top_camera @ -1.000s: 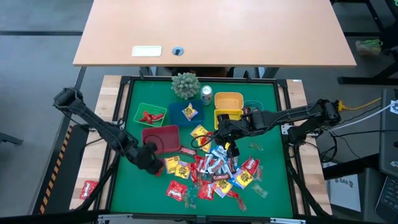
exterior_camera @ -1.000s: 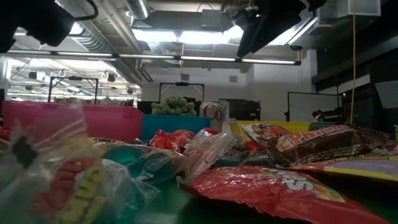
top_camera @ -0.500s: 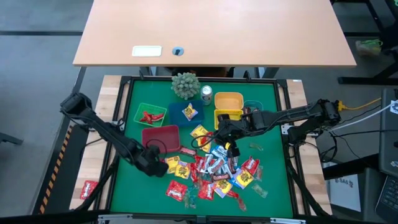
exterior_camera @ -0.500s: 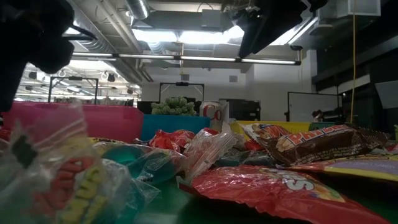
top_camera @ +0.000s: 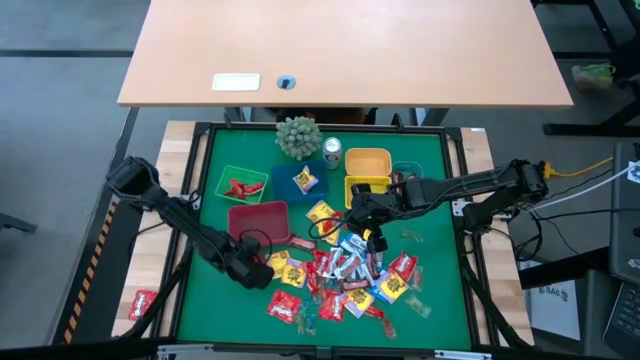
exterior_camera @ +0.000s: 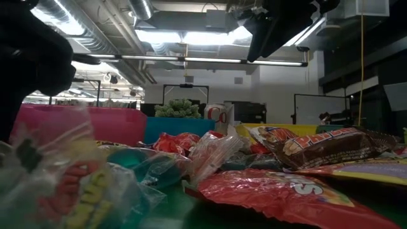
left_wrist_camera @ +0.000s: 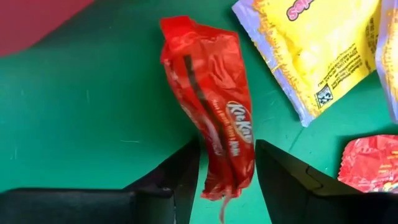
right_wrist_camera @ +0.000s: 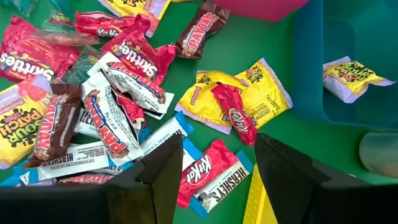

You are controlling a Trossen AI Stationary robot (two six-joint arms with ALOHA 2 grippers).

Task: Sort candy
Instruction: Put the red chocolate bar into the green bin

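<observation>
Your left tool (left_wrist_camera: 227, 171) stands open around a red KitKat (left_wrist_camera: 214, 106) on the green mat, a finger on either side, nothing clamped yet. It sits at the near left edge of the candy pile (top_camera: 340, 275), just near of the dark red bin (top_camera: 260, 222). The wrapper lies crumpled and angled between the fingers, so closing now could pinch only a fold and let it slip. A yellow packet (left_wrist_camera: 311, 50) lies close by and could get dragged along. Your right tool (top_camera: 358, 222) hovers open over the pile's far side, empty; keep both arms apart.
</observation>
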